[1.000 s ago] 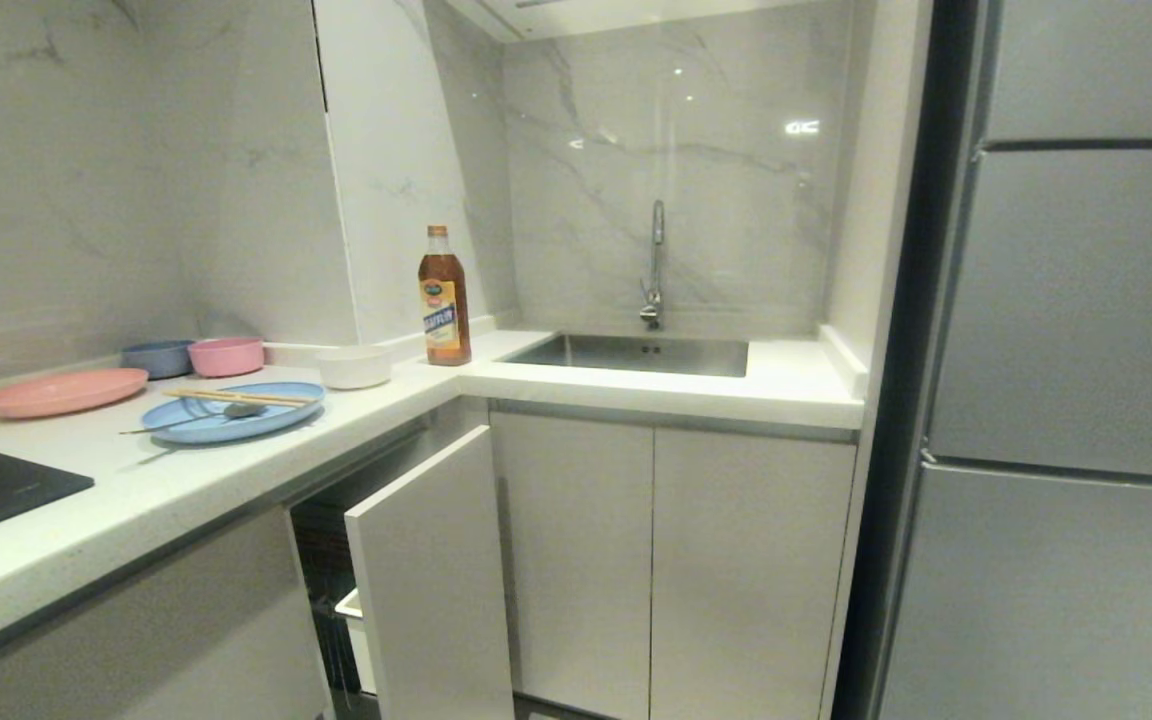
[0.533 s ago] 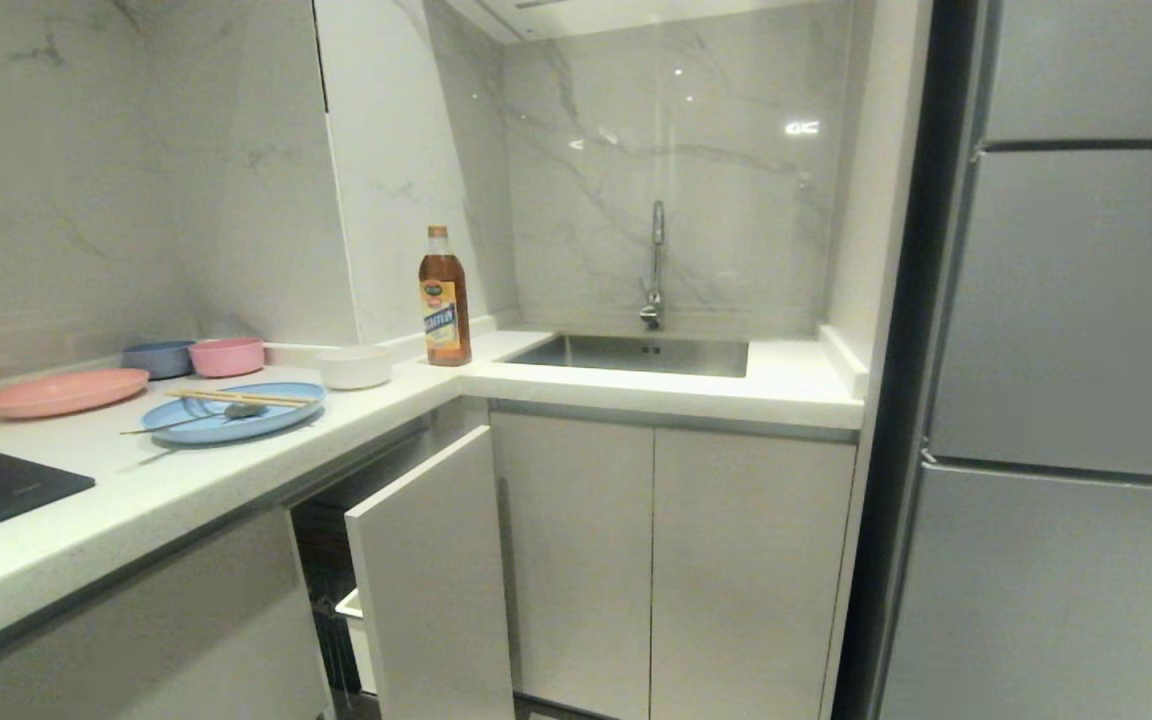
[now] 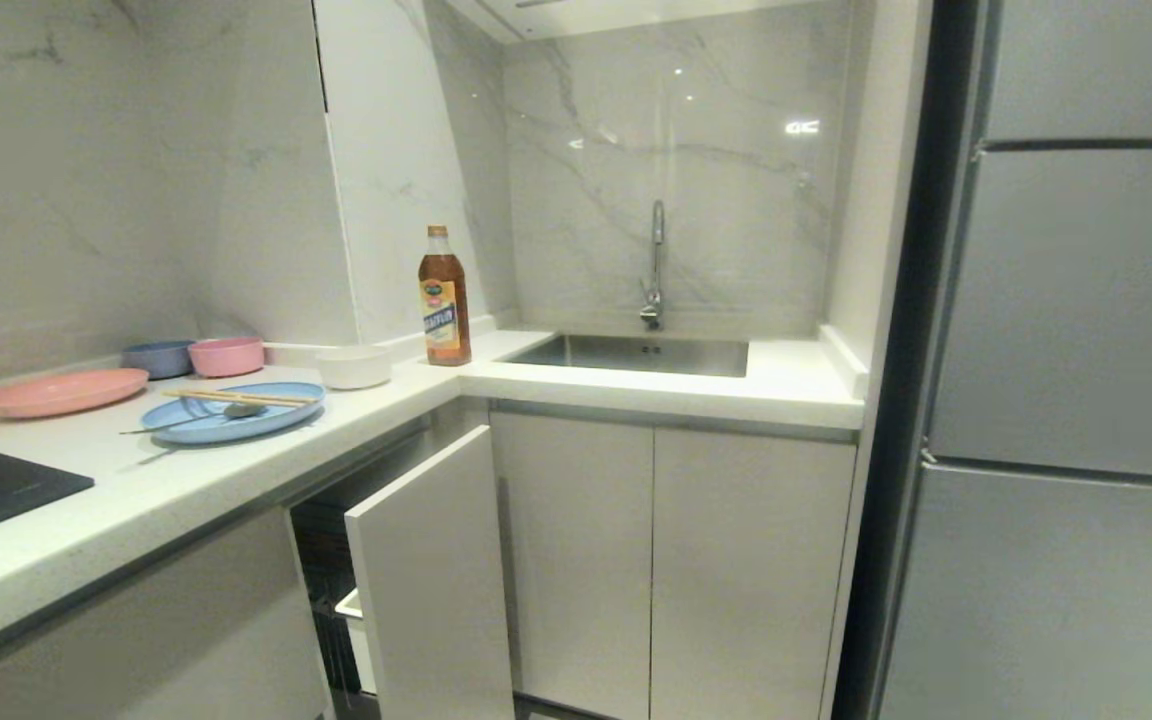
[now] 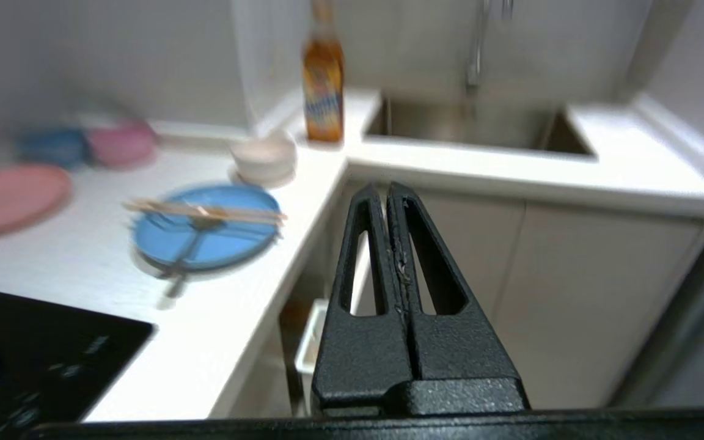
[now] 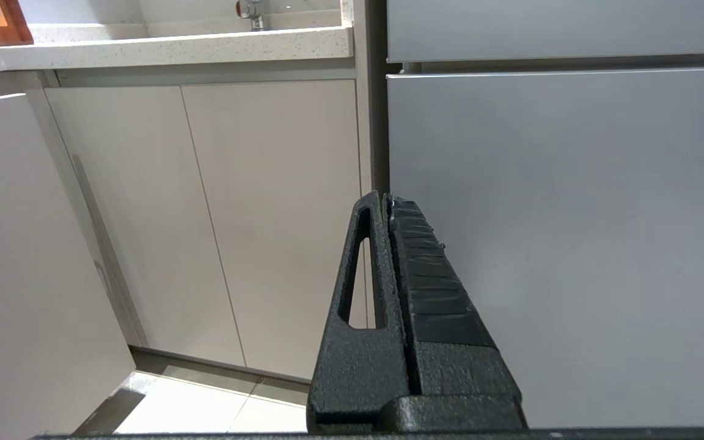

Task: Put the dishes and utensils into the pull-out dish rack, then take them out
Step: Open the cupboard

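**Dishes wait on the worktop; both jaws clenched and empty**

While nothing is loaded yet, I go through my head view first. The light-blue plate (image 3: 233,411) lies flat on the worktop (image 3: 166,480), with the chopsticks (image 3: 236,397) laid across it and the spoon (image 3: 191,419) resting in it, handle poking over the near rim. The white bowl (image 3: 354,366) stands just beyond the plate, near the brown bottle (image 3: 444,296). A pink plate (image 3: 63,391) and two small bowls sit further left; I leave those alone. Below the worktop, the pull-out dish rack (image 3: 431,580) stands partly drawn out, its white front panel facing me and a bit of the drip tray showing behind.

My left wrist view shows the left gripper (image 4: 387,190) raised in the air over the worktop's edge, jaws pressed together with nothing between them, looking towards the plate and bowl.

My right wrist view shows the right gripper (image 5: 387,198) parked low by the cabinet doors (image 5: 205,214) and the fridge (image 5: 560,214), jaws likewise clenched and empty.

I judge the plate light, stiff and smooth, so I would pinch its raised rim, but only once the utensils are off it, or they will slide. The chopsticks are thin and roll easily; I would take both together near the middle. The spoon looks slippery; its handle overhanging the rim is the easiest hold. The bowl wants a grip over its wall.
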